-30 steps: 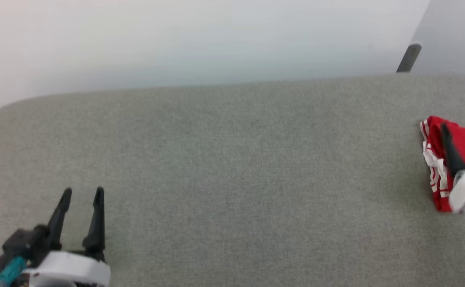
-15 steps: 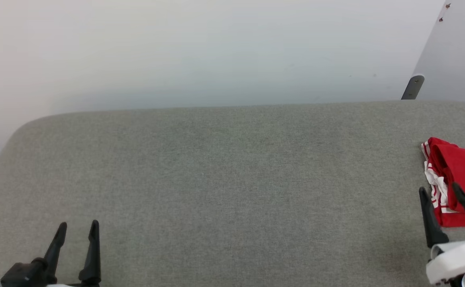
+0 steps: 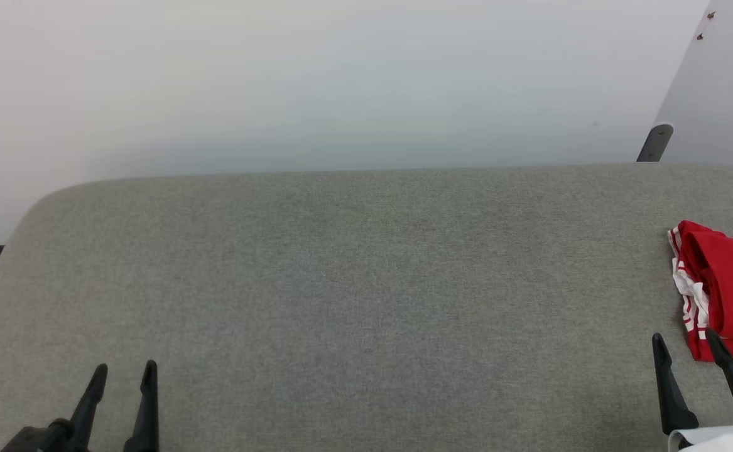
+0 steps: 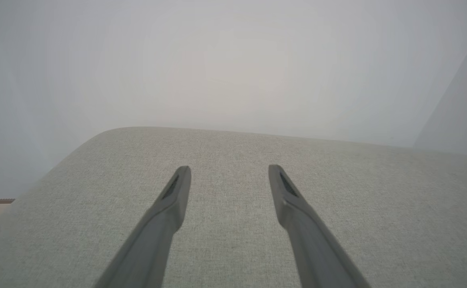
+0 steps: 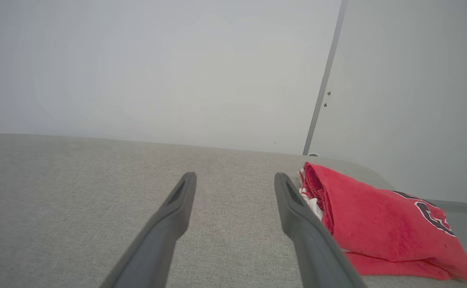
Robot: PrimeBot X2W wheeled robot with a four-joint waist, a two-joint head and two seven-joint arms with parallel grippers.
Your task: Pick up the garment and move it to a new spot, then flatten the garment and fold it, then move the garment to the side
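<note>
The garment (image 3: 727,285) lies as a folded bundle at the right end of the counter (image 3: 366,282). Its white striped sleeve edge faces left, toward the counter's middle, and that visible edge runs near to far. The right hand (image 3: 684,338) is positioned just near of the bundle, fingers spread, released and empty. The cloth lies ahead and slightly right of its fingertips. The left hand (image 3: 125,366), also released and empty, is at the counter's left end, well apart from the cloth.

Assessment: the right arm is the nearer, so any further contact falls to it. The garment appears already folded and set aside.
</note>
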